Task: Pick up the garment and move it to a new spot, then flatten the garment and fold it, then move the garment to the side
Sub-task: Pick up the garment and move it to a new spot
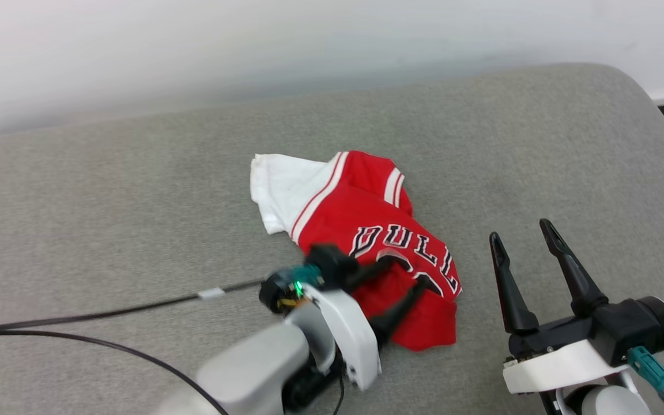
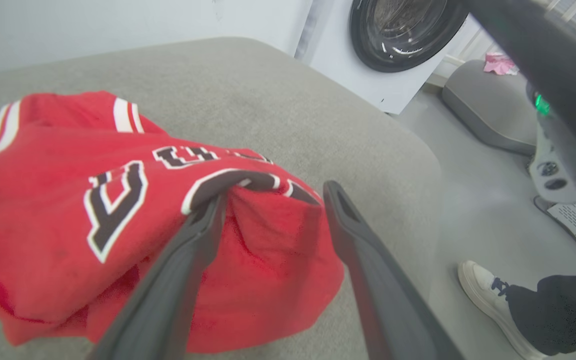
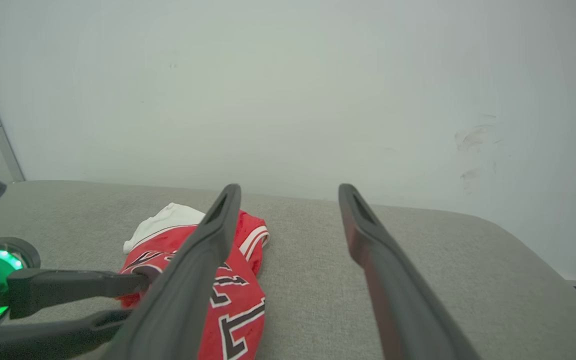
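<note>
The crumpled red Bulls jersey (image 1: 361,230) lies mid grey cushion (image 1: 136,202), long axis running 11 to 5 o'clock, its 5 o'clock end between the nearer left gripper's (image 1: 406,278) wide-spread jaws, the right gripper (image 1: 519,230) near at 4 o'clock, jaws wide and empty.

Grey couch (image 1: 136,202); washing machine (image 2: 393,45); a person's white shoe (image 2: 479,286)
</note>
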Controlling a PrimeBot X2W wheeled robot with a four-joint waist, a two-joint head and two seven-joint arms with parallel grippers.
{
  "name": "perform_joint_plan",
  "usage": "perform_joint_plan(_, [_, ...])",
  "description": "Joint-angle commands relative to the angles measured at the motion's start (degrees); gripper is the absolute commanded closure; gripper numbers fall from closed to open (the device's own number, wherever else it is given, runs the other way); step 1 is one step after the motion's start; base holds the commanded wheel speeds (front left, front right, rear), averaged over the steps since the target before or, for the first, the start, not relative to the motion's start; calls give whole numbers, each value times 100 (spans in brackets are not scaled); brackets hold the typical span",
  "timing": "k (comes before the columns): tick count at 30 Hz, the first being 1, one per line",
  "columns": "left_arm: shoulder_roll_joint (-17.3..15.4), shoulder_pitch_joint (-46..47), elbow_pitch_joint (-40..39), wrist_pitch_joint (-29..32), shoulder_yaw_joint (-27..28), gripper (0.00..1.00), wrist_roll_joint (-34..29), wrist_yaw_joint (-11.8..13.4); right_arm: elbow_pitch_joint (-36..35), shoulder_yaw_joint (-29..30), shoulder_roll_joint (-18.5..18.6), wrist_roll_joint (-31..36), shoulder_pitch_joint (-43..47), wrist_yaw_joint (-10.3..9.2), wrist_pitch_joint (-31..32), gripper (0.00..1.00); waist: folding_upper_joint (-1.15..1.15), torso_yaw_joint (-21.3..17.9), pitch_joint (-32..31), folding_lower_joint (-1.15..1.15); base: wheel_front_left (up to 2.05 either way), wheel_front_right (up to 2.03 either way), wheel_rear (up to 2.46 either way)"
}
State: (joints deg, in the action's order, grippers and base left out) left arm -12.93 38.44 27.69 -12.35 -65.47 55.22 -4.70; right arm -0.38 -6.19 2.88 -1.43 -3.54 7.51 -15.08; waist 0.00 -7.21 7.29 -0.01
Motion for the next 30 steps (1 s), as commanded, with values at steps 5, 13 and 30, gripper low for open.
perform_joint_plan(5, [-518,257,-369,-245,675,0,-28,53,47,104,-2,72,155,-4,-14,0,0,324,-269,1,0,0,0])
perform_joint_plan(13, [-1501,-453,-1578,-282,2497,0,-1123,882,52,186,-2,131,240,-4,-14,0,0,569,-532,1,0,0,0])
perform_joint_plan(30, [-398,-4020,-3402,-286,5456,0,-3230,746,-82,271,-1,47,376,-4,-14,0,0,700,-564,1,0,0,0])
